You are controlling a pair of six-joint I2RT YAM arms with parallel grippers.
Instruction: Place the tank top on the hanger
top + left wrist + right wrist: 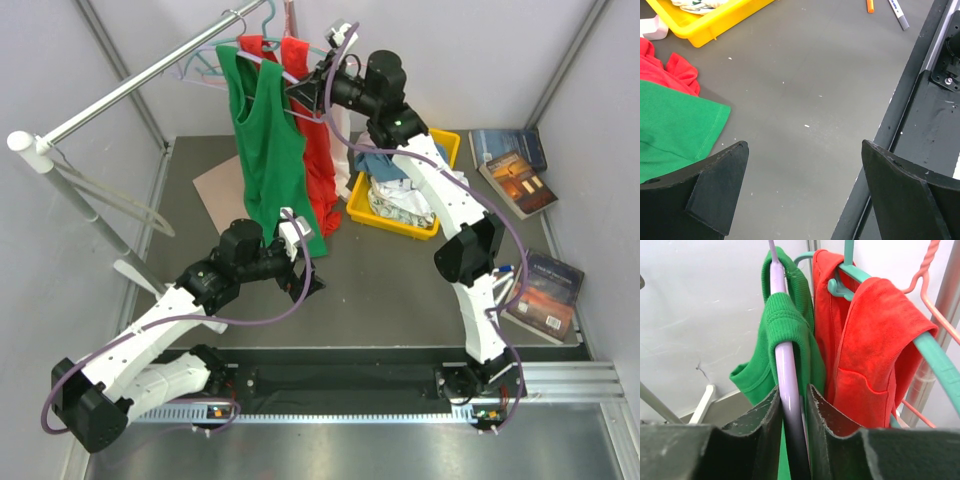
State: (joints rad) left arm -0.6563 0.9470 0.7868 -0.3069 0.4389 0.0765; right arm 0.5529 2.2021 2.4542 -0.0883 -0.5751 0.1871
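Note:
The green tank top point(268, 150) hangs from the lavender hanger point(205, 62) on the rail, its hem reaching the table. In the right wrist view one green strap sits over the lavender hanger arm point(785, 375). My right gripper point(303, 92) is slightly open and opening around that hanger arm point(792, 390) at the top's right shoulder. My left gripper point(305, 283) is open and empty low over the table point(805, 145), just in front of the green hem point(675, 125).
A red tank top point(318, 140) hangs on a teal hanger point(935, 357) beside the green one; a pink hanger point(930, 285) is behind. A yellow bin point(400, 195) of cloths, books point(515, 165) and pens point(897, 12) lie on the right. The rail point(140, 80) crosses the upper left.

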